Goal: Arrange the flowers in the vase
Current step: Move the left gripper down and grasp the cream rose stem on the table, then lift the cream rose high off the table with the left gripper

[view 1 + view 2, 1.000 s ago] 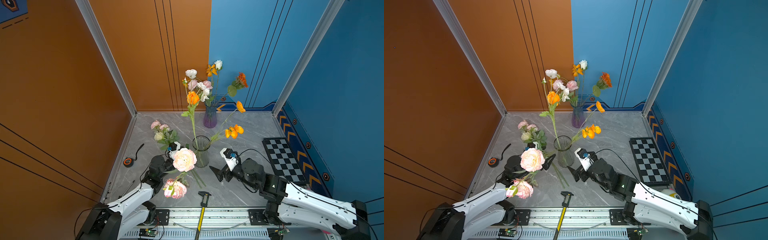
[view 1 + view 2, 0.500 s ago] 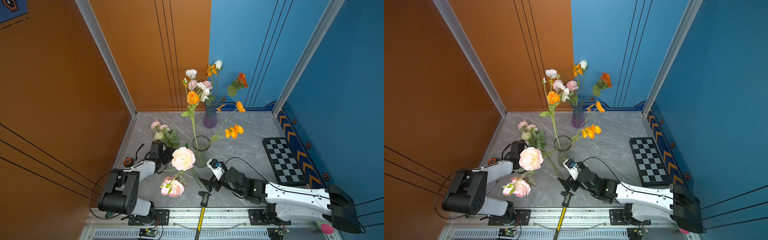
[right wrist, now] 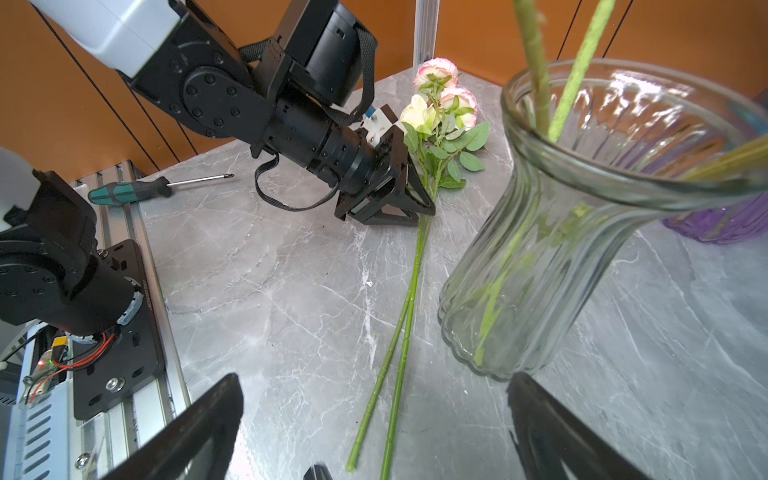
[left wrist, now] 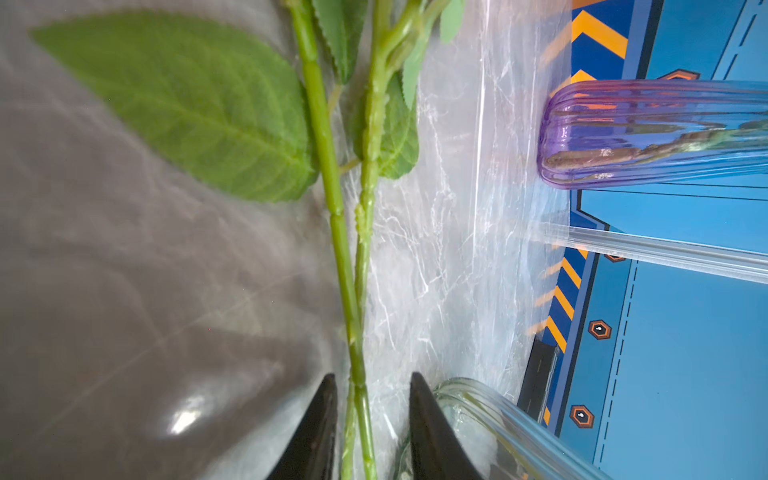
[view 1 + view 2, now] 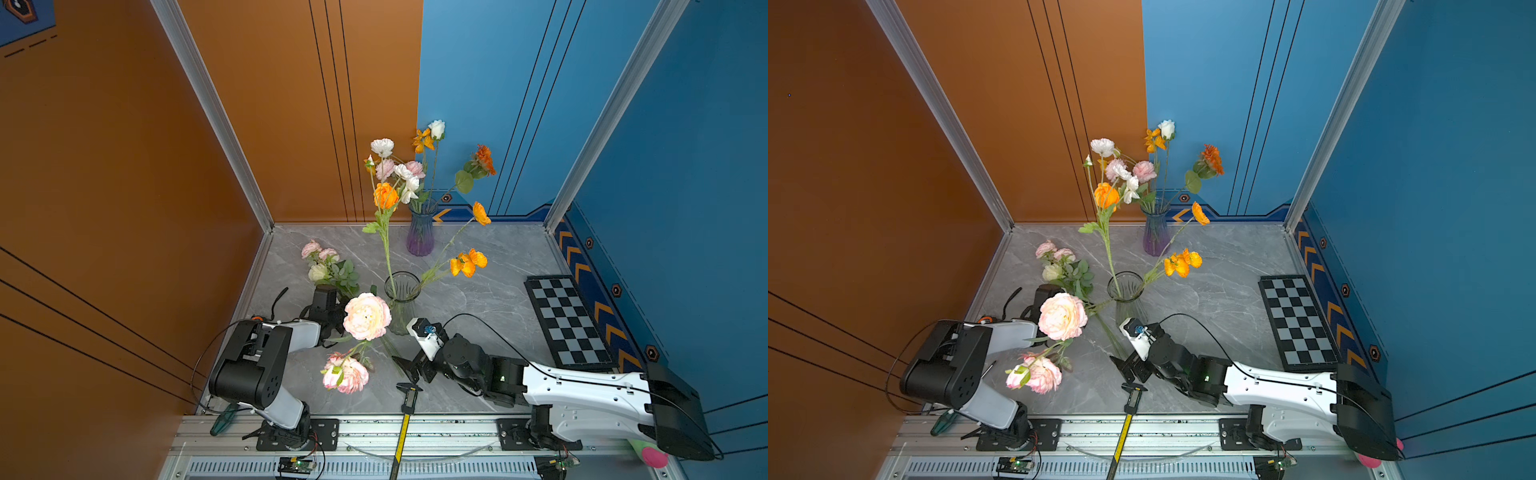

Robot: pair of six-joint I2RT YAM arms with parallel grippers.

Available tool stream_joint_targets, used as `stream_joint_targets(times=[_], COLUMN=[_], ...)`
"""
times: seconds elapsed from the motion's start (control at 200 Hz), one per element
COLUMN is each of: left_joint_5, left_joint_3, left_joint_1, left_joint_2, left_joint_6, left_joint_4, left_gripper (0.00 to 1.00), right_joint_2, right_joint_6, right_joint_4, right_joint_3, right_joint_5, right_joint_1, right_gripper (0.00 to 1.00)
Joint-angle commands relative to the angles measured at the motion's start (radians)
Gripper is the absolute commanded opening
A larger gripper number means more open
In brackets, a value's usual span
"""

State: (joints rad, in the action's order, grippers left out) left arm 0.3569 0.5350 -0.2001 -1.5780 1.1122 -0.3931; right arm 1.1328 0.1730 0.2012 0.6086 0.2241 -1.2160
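On the grey tabletop (image 5: 478, 299), left of centre, a small bunch of pink and cream flowers (image 5: 326, 264) lay flat with its blooms toward the far left. Its two stems (image 3: 409, 299) ran nearward past the left side of the glass vase (image 5: 401, 305). The left pincer (image 4: 372, 382) was low over that bunch, jaws narrow and set either side of both stems. One jaw stood close against them and a gap showed at the other, so no firm hold could be confirmed. The right pincer (image 3: 374, 377) was spread wide and held nothing, well above the tabletop by the cut ends of the same stems, on the near side of the glass vase. Orange flowers (image 5: 467, 262) stood in the glass vase, leaning right. A stalk with large pink blooms (image 5: 367, 316) appeared to lean out of it toward the near left. A purple vase (image 5: 420, 232) at the far edge held a mixed bouquet. A caliper (image 5: 409, 399) lay at the near edge.
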Motion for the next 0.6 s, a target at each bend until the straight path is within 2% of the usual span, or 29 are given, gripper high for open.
stream_joint_targets(times=[0.0, 0.09, 0.36, 0.47, 0.596], left_joint_5=[-0.006, -0.003, 0.015, 0.013, 0.012], left_joint_3=[-0.01, -0.01, -0.045, -0.07, -0.084], left_joint_1=[-0.011, -0.013, -0.01, -0.006, 0.01], left_joint_2=[-0.021, -0.024, 0.046, 0.094, 0.13], left_joint_6=[0.013, 0.017, 0.025, 0.029, 0.024], left_joint_4=[-0.035, -0.043, -0.043, -0.043, -0.035], left_gripper=[0.26, 0.18, 0.04, 0.0, 0.0], right_joint_2=[-0.03, -0.031, -0.027, -0.025, -0.021], right_joint_6=[-0.014, -0.016, -0.018, -0.02, -0.028], right_joint_4=[-0.013, -0.017, -0.019, -0.013, -0.015], right_joint_3=[0.016, 0.019, 0.02, 0.022, 0.028], right_joint_5=[0.037, 0.036, 0.029, 0.021, 0.016], right_joint_1=[0.009, 0.01, 0.014, 0.015, 0.016], right_gripper=[1.0, 1.0, 1.0, 1.0, 1.0])
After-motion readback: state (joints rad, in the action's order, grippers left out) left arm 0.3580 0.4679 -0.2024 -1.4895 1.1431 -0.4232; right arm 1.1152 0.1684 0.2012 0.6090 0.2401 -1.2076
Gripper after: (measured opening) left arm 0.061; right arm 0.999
